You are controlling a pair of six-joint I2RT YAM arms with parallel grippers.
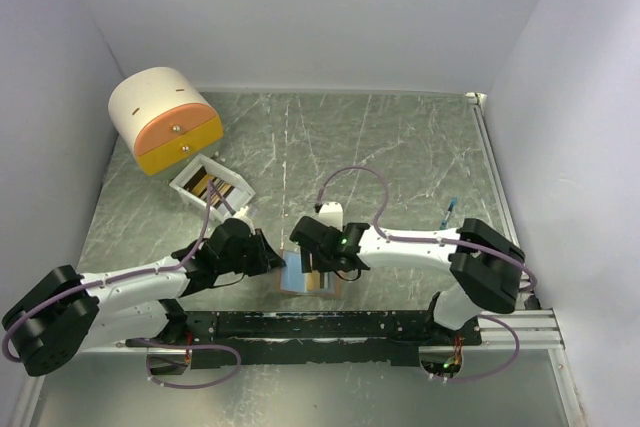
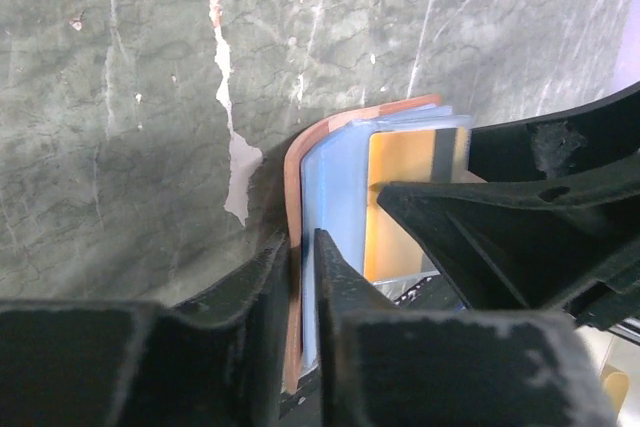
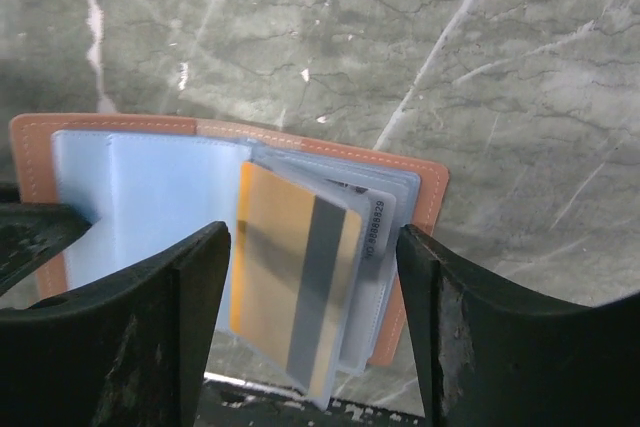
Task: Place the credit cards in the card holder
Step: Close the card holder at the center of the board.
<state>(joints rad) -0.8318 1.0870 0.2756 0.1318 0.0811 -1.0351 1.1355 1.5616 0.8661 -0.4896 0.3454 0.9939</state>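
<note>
**Top external, then both wrists: a card half pocketed, closing the right gripper comes next**

Top external: the card holder [image 1: 296, 279] lies open on the table [image 1: 400, 147], just beyond the black rail [image 1: 330, 325]. The left gripper [image 1: 274, 259] meets the holder from its left. The right gripper [image 1: 320, 269] hangs over its middle. Well beyond the holder and to its left, a white box [image 1: 230, 173] holds more credit cards [image 1: 203, 184]. A cream-and-orange drawer unit [image 1: 165, 119] stands farther off the same way. Beyond the holder and to its right the tabletop is bare but for a small blue pen, so that side gives room to move. On the near side the rail leaves almost none.

Left wrist: the left fingers are nearly pressed together and pinch the holder's left cover, salmon outside and blue lining both between them. A yellow card [image 2: 400, 197] stands in the holder's right half. The right gripper's black body crowds in just beside it.

Right wrist: the fingers are spread wide on either side of the yellow card [image 3: 285, 277]. The card sits tilted in a clear pocket, with one end sticking out past the holder's edge. The left pad is just beside the card's edge and the right pad is apart from it, so neither appears to grip it.

The step in hand looks like seating this card. The next move probably calls for nudging the card deeper. Otherwise the right gripper should lift straight away from the holder without snagging the pocket, then head for the box. The two grippers are close together over the holder, so sideways motion there risks contact.
</note>
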